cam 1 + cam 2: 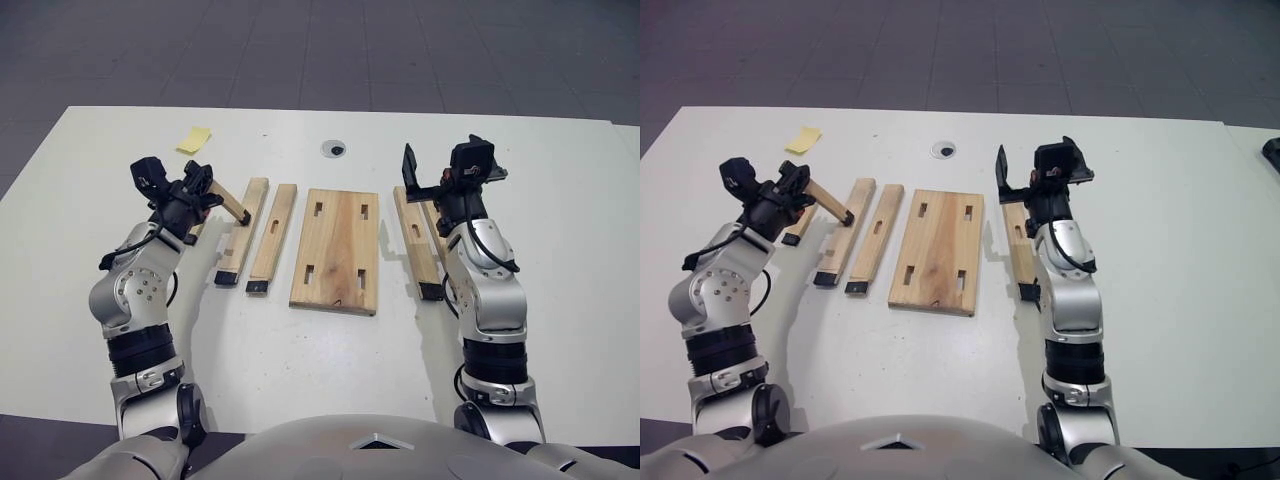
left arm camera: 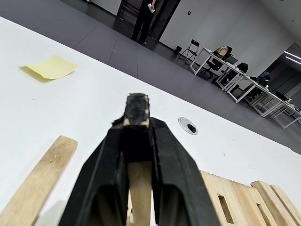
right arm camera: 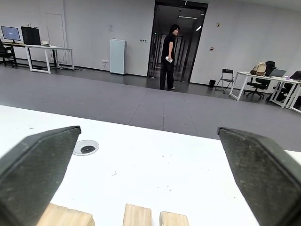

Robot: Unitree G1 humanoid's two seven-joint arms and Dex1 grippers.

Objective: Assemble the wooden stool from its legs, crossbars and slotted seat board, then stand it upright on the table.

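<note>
early assembly: left gripper (image 1: 197, 192) clamps a short black-tipped wooden crossbar (image 1: 229, 205), its far end seemingly touching the nearest pale wooden leg (image 1: 243, 232), left of the flat slotted seat board (image 1: 337, 250). right gripper (image 3: 149, 141) gapes empty. next, align crossbar with a leg slot.

At our twelve o'clock we see dark grey tiled floor (image 1: 300, 50), white walls (image 3: 94, 23), a dark doorway (image 3: 188, 47), white desks (image 3: 47, 47) and chairs (image 3: 227, 75).

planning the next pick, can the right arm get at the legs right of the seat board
Probably yes: the right gripper hangs open over the far end of those legs, nothing lies on them, and the seat board sits apart.
</note>
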